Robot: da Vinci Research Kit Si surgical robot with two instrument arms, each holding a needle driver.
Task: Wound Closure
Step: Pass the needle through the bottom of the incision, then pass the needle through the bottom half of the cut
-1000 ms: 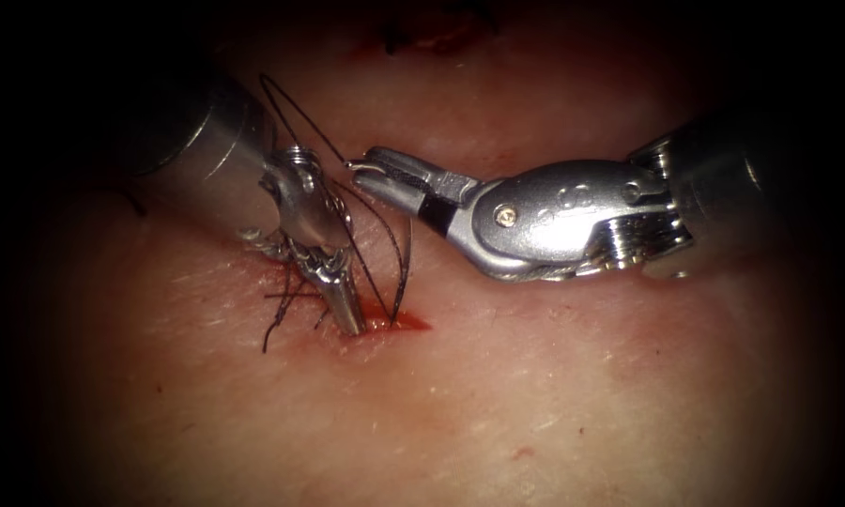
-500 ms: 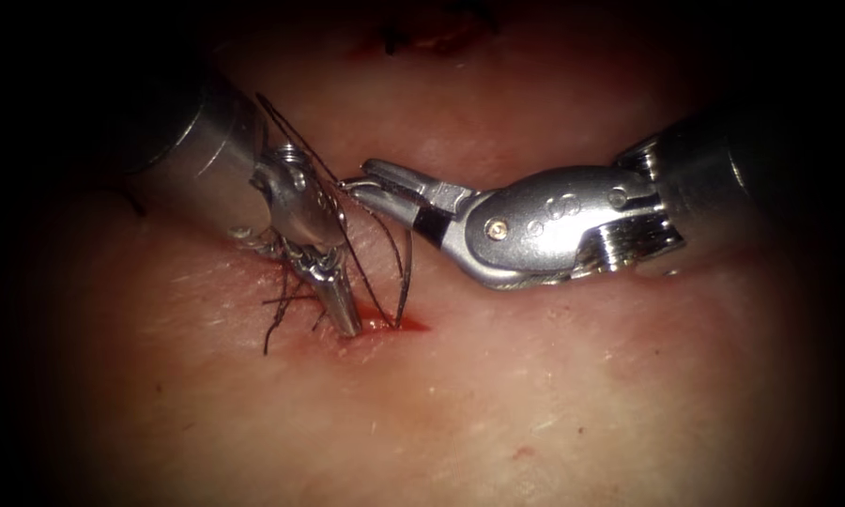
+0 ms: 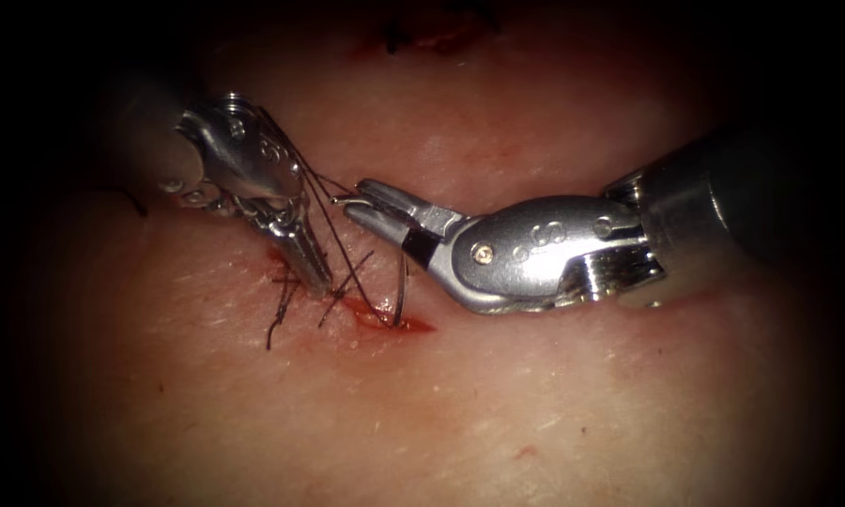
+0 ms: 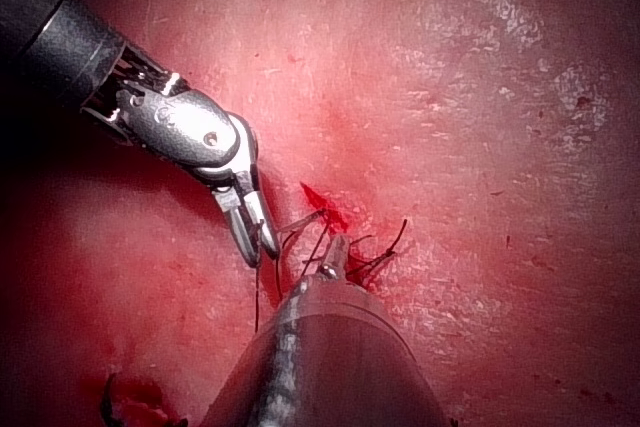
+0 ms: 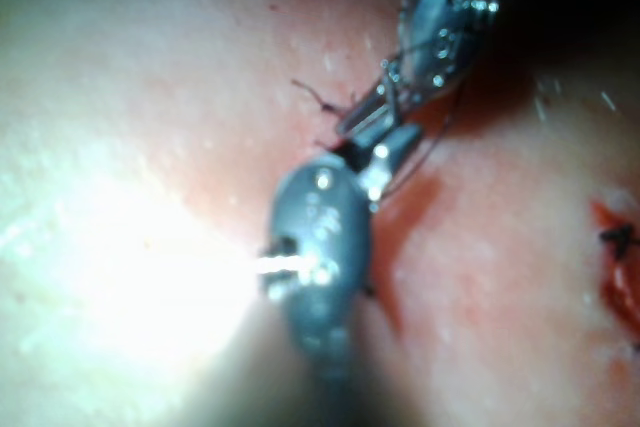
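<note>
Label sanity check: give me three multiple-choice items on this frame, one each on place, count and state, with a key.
1. The left tool tip sits: A left of the cut; B right of it; C far below it.
2. Tools in the endoscope view: A one; B two; C three.
3. Thread at the cut: A coiled flat; B rising toward the tools; C absent.
Key: A, the tip stands left of the red slit; B, left tool plus right tool; B, dark strands climb from the slit.
</note>
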